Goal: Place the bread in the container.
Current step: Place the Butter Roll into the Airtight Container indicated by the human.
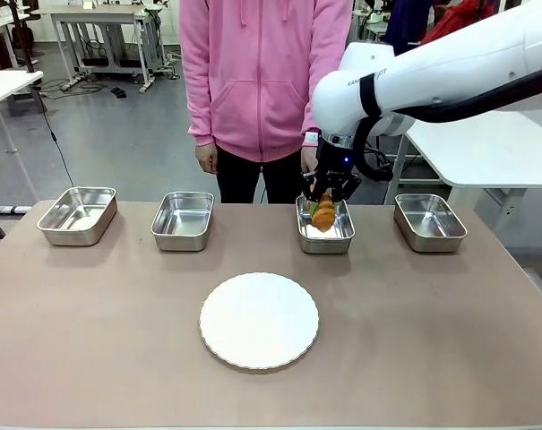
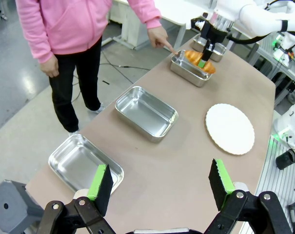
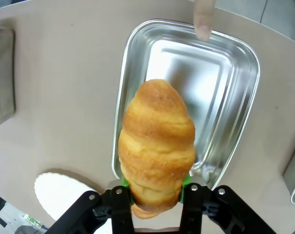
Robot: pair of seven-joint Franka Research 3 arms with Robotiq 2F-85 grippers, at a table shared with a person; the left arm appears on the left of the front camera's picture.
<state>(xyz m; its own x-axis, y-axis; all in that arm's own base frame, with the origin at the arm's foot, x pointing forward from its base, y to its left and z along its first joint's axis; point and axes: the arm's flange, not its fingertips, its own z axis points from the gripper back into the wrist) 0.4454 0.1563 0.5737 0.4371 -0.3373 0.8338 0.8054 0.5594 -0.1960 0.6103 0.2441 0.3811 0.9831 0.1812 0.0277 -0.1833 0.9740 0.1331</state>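
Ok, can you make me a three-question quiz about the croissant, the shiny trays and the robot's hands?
1. Where is the croissant?
A. On the white plate
B. Over the third tray from the robot's left
C. In the person's hand

2. How many steel trays are on the table?
A. Two
B. Three
C. Four

3. What is the left gripper doing?
A. Open, holding nothing
B. Squeezing a tray
C. Holding the plate

Answers: 1 B, the right gripper holds it above that tray, which the person's finger touches at the rim. 2 C, four sit in a row in the front view. 3 A, its green pads stand wide apart over the table.
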